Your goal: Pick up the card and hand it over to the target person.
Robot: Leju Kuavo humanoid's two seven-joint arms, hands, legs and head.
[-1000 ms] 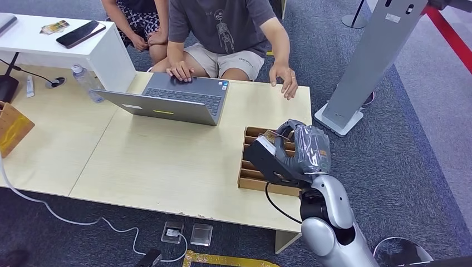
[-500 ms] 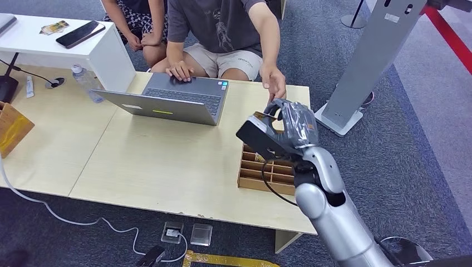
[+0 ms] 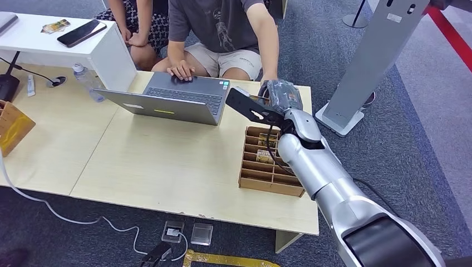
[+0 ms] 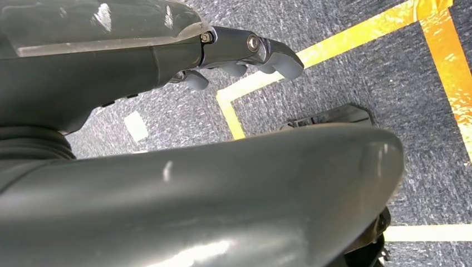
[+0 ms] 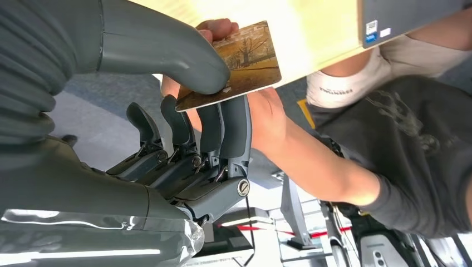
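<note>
In the head view, the right hand is stretched forward over the far edge of the table, at about 1 o'clock from the picture's middle. It is just in front of the person in the grey shirt, who sits behind the table. This person's one hand rests on the laptop, and the other forearm comes down to the robot's hand. The cardboard divider box stands on the table under the silver arm, at about 4 o'clock from the laptop. A second person sits at 11 o'clock from the laptop, beside a white shelf that carries a phone.

In the left wrist view, the left hand hangs above grey carpet with yellow tape lines. Its fingers are curled in loosely and hold nothing.

In the right wrist view, the right hand grasps the card between the thick thumb and the dark fingers. The card shows a brown picture with a tree. The person's hand is directly behind the card, and fingertips touch its edge at about 10 o'clock from the card's middle.
</note>
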